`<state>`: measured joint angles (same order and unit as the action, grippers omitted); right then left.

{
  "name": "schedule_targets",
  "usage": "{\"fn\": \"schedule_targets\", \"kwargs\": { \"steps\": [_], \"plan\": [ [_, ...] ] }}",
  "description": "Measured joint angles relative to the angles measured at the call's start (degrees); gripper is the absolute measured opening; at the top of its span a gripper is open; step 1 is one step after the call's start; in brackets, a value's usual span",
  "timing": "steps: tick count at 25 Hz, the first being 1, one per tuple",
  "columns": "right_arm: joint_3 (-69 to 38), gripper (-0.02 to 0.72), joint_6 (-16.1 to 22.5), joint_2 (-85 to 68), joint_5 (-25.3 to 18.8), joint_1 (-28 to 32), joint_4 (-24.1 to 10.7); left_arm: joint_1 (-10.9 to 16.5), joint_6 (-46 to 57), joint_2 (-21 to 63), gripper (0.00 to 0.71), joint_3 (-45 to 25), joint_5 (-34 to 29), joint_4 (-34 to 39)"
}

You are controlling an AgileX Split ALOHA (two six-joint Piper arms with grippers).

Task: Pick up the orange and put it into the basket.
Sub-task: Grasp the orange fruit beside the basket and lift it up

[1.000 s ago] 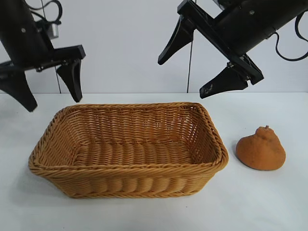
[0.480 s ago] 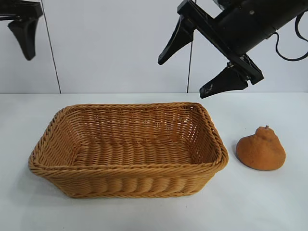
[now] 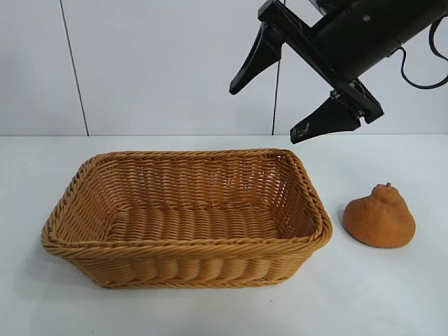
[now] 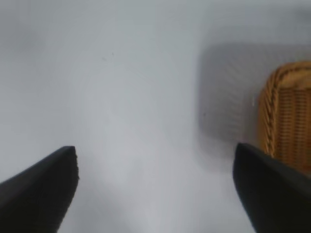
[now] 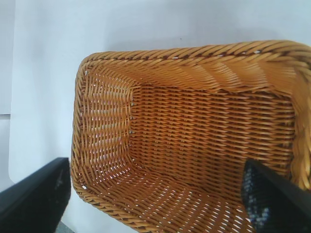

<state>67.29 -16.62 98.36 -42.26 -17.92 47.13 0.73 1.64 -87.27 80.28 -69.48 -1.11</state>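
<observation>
Standing on the white table (image 3: 392, 301), the basket (image 3: 183, 262) takes up most of the middle, its long side facing me, its braided rim running round flared woven walls. Nothing lies inside it that I can see; the weave of its floor shows bare from the front and from the right wrist camera, which looks straight down into it (image 5: 194, 145).

Up at about one o'clock from the basket hangs the right arm, black and slanted, its right gripper (image 3: 297, 101) held in the air above the basket's far right corner. Its two dark fingers (image 3: 323, 120) are spread wide apart with nothing between them, pointing down and inward toward the basket.

At three o'clock from the basket, just beside its right end but not touching it, sits the orange (image 3: 379, 217). It rests on the table on its broad base, lumpy and pear-shaped, with its knobby neck and small stem upward. The right gripper is well above it and clear of it.

From the front I cannot see the left arm at all. Its own wrist camera shows the left gripper (image 4: 155, 187) over bare table, its two dark fingertips (image 4: 46, 184) set far apart and holding nothing, with one corner of the basket (image 4: 286, 116) at the edge of that view, off to one side of the fingers.
</observation>
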Motion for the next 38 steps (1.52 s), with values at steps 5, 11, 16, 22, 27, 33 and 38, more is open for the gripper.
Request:
{"fn": "schedule_targets", "kwargs": {
  "steps": [5, 11, 16, 22, 27, 33, 38],
  "plan": [
    [0.00, 0.652, 0.00, 0.00, 0.00, 0.00, 0.00, 0.00, -0.88, 13.90, 0.618, -15.23, -0.05, 0.00],
    [0.00, 0.652, 0.00, 0.00, -1.08, 0.00, 0.00, 0.00, -0.94, 31.05, 0.617, -34.04, 0.16, 0.00],
    [0.27, 0.652, 0.00, 0.00, -2.61, 0.00, 0.00, 0.00, -0.94, 46.92, 0.617, -46.36, 4.17, 0.00],
    [4.84, 0.652, 0.00, 0.00, -5.48, 0.00, -1.20, 0.00, -0.94, 64.00, 0.616, -51.06, 8.04, 0.00],
    [11.41, 0.652, 4.31, 0.00, -9.42, 0.00, -10.19, 0.00, -0.94, 73.88, 0.615, -51.31, 8.42, 0.00],
    [17.93, 0.652, 15.59, 0.00, -15.41, 0.00, -29.87, 0.00, -0.94, 80.79, 0.615, -51.41, 8.42, 0.05],
    [18.83, 0.652, 20.04, 0.00, -17.88, 0.40, -39.08, 0.00, -0.94, 82.39, 0.615, -51.41, 8.48, 0.05]
  ]
}}
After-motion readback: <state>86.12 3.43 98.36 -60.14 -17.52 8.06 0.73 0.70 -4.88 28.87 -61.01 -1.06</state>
